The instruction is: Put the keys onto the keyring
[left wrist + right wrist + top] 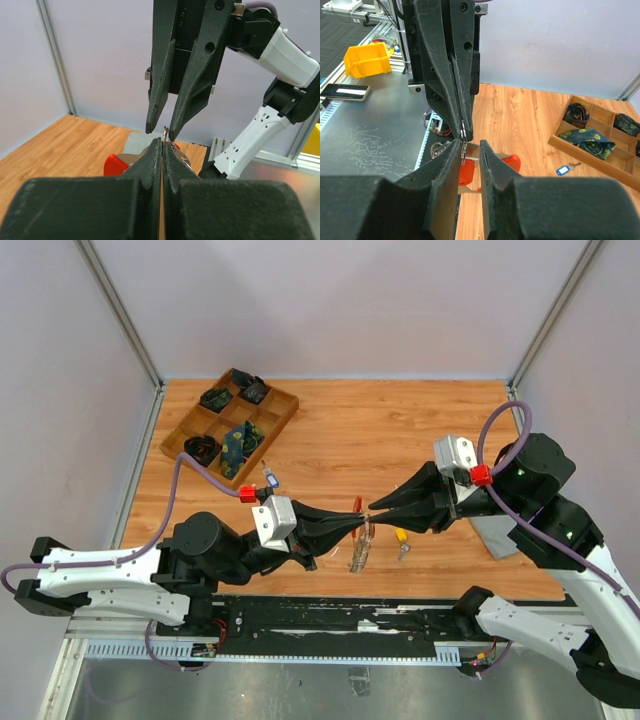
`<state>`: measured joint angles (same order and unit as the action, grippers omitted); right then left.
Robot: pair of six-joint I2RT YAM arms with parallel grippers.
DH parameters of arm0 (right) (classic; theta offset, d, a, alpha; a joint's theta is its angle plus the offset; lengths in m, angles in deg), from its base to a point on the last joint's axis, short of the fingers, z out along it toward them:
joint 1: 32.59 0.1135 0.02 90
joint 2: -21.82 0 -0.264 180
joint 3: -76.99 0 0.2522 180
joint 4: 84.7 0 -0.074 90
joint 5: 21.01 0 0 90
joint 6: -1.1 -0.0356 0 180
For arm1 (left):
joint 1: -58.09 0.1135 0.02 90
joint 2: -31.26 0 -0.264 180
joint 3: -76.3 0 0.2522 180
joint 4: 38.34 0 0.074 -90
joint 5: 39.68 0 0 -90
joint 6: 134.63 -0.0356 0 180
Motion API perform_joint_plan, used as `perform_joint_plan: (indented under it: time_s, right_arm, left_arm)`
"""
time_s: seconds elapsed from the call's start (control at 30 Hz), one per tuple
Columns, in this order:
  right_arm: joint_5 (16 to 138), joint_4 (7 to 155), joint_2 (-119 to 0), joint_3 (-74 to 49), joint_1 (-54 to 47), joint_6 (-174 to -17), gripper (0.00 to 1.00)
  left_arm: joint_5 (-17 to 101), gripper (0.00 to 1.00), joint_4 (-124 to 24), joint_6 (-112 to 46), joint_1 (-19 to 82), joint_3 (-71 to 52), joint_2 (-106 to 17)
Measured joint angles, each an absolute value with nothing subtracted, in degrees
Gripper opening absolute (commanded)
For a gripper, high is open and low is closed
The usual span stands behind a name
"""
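My left gripper (360,521) is shut on the thin silver ring of the keyring (164,132) and holds it above the table. The keyring's glittery strap (360,552) hangs below, and its curved red plastic part (510,162) shows under the jaws in both wrist views. My right gripper (373,508) is open and tip to tip with the left one. The ring (463,140) stands at the inner face of its left finger. A key with a yellow head (401,536) lies on the table just right of the strap. I cannot make out a separate red key.
A wooden compartment tray (176,443) with dark items stands at the back left. A key with a blue tag (268,477) lies beside it. A grey pad (495,535) lies under the right arm. Side walls close in the table.
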<state>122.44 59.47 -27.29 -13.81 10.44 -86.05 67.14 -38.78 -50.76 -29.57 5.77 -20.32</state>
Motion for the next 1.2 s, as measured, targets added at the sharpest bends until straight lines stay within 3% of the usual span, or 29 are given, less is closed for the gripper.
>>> perform_joint_plan:
  time_s: [0.3, 0.43, 0.57, 0.83, 1.2]
  right_arm:
    - [124.78, 59.34, -28.79, -13.81, 10.44, -86.18, 0.14]
    - [125.40, 59.32, -28.88, -13.81, 10.44, -86.24, 0.01]
    - [125.77, 59.34, -29.03, -13.81, 10.44, -86.57, 0.01]
    - [123.28, 53.90, -29.45, -16.27, 10.44, -84.56, 0.01]
    - [110.21, 26.51, -36.47, -30.44, 13.63, -73.22, 0.00]
  left_arm:
    - [67.29, 0.01, -38.45, -50.83, -29.57, 5.92, -20.29]
    - [67.33, 0.00, -38.38, -50.83, -29.57, 5.95, -20.27]
    - [67.14, 0.01, -38.08, -50.80, -29.57, 5.92, -20.34]
    - [67.16, 0.33, -38.14, -51.18, -29.59, 5.92, -20.73]
    - [69.23, 0.52, -43.74, -48.97, -29.59, 5.53, -20.67]
